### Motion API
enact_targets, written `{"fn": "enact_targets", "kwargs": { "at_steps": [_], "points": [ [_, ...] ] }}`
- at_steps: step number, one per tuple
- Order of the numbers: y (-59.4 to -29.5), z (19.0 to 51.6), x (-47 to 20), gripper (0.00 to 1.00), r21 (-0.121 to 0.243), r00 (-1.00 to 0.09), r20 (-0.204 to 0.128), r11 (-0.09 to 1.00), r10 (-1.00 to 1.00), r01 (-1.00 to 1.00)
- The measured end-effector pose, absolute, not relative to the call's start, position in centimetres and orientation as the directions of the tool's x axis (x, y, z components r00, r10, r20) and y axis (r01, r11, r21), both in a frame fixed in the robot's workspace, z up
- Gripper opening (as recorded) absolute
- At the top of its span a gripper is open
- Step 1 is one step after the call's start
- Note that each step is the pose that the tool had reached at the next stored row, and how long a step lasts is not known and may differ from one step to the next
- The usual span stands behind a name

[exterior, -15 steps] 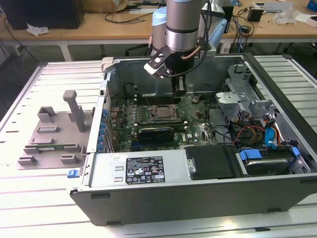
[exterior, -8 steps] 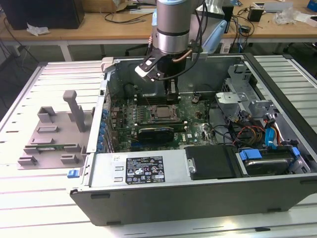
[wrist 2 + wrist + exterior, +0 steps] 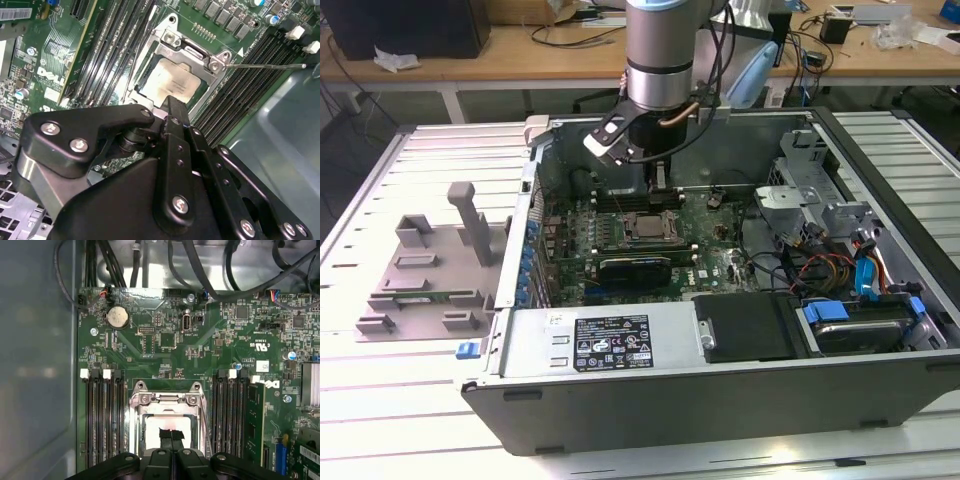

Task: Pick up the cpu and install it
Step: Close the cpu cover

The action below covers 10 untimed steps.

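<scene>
Cpu (image 3: 172, 82) flat in socket (image 3: 169, 39), top up, fingers (image 3: 166, 438) above.

The computer case (image 3: 720, 400) is seen whole from above in the exterior view, while its socket (image 3: 192, 50) is viewed closely past the gripper (image 3: 171, 436) in both wrist views.

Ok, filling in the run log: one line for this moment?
arm: inside case | gripper: shut, over cpu | cpu: lying in socket

Cpu (image 3: 172, 82) sits in socket (image 3: 169, 36) on mobo (image 3: 150, 347), inside case (image 3: 720, 400); gripper (image 3: 170, 436) just above. Exterior view: card (image 3: 635, 268) at socket's 6 o'clock, fixture (image 3: 420, 270) on table (image 3: 400, 400) at case's 9.
</scene>
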<state>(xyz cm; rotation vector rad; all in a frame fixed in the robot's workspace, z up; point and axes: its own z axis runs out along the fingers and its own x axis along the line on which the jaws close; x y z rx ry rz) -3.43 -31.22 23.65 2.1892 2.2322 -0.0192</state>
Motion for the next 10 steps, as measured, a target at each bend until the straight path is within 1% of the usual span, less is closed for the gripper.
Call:
{"fn": "enact_targets", "kwargs": {
  "at_steps": [4,6,10],
  "points": [
    [-31.22,23.64,-3.43,0.11,0.002,-0.09,-0.019,0.09,0.996,0.996],
    [-31.21,23.64,-3.43,0.11,0.002,-0.166,-0.019,0.166,0.986,0.986],
    [-31.22,23.64,-3.43,0.11,0.002,-0.25,-0.019,0.25,0.968,0.968]
  ]
}}
